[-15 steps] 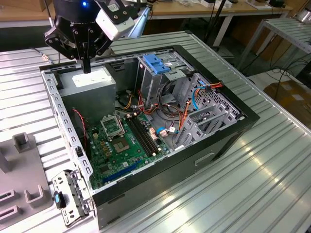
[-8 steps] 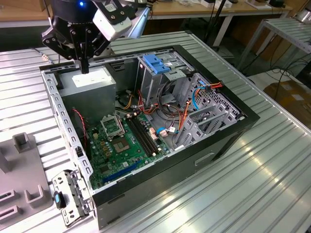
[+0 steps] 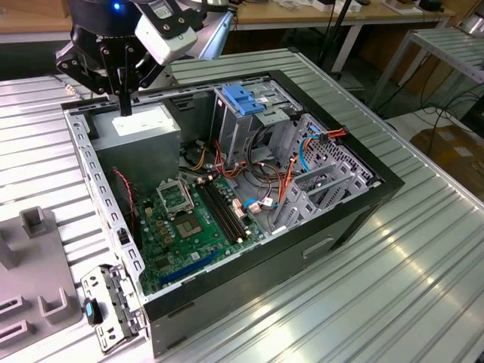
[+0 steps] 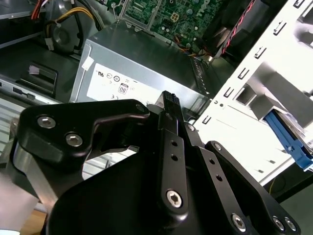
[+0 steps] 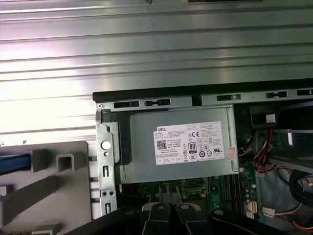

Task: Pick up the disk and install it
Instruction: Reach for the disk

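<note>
Hovering over the grey power-supply box, tool closed on nothing.

a robotics lab or workshop: an opened computer case sits on a ribbed aluminium desk, with wooden desks, loose floor cables and a cardboard box behind.

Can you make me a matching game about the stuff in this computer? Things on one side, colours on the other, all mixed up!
Things:
1. pincer
2. motherboard
3. drive cage top
4. sticker on the power-supply box

Colours:
A. light blue
B. white
C. black
D. green

Pairs: 1-C, 2-D, 3-A, 4-B.
</note>
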You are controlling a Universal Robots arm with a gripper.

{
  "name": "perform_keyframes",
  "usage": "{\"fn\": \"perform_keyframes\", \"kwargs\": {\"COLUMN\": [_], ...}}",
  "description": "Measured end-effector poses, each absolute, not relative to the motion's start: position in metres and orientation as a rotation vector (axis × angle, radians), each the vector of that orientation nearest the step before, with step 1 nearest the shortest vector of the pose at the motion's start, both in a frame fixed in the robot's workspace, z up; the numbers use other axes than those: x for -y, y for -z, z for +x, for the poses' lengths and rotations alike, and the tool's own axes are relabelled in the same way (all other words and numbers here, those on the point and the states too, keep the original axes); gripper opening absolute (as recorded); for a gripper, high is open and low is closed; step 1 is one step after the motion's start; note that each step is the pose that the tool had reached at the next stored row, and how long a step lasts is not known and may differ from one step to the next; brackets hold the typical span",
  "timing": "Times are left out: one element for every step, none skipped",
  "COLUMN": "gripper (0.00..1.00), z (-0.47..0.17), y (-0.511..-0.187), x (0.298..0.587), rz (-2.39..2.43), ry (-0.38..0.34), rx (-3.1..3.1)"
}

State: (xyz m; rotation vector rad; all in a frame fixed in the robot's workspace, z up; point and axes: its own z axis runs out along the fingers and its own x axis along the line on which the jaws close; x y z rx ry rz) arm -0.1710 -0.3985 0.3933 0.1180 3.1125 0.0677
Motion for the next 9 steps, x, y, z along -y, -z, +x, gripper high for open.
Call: {"fn": "perform_keyframes", "kwargs": {"gripper": [0.11,0.11,0.11,0.11,0.11,0.11,0.11,0.11,0.11], "z": [-0.1718,-0.1732,-0.1743,-0.1759,-0.177,-0.1779,-0.1786,-0.1792,-0.1798], "y": [-0.3933,-0.3933,-0.3933,-0.3933,-0.3933,-0.3933,-0.3933,-0.3933,-0.3933], "x": [0.3982,0.3977,0.3972,0.3965,0.396,0.3952,0.3945,0.3937,0.3931], "rz": [0.118,0.118,0.118,0.118,0.118,0.118,0.118,0.118,0.118], "ry": [-0.068,-0.068,-0.068,-0.068,-0.068,-0.068,-0.068,-0.068,-0.068], "rx": [-3.113,-3.112,-3.113,-3.112,-3.113,-3.113,-3.113,-3.112,-3.113]}}
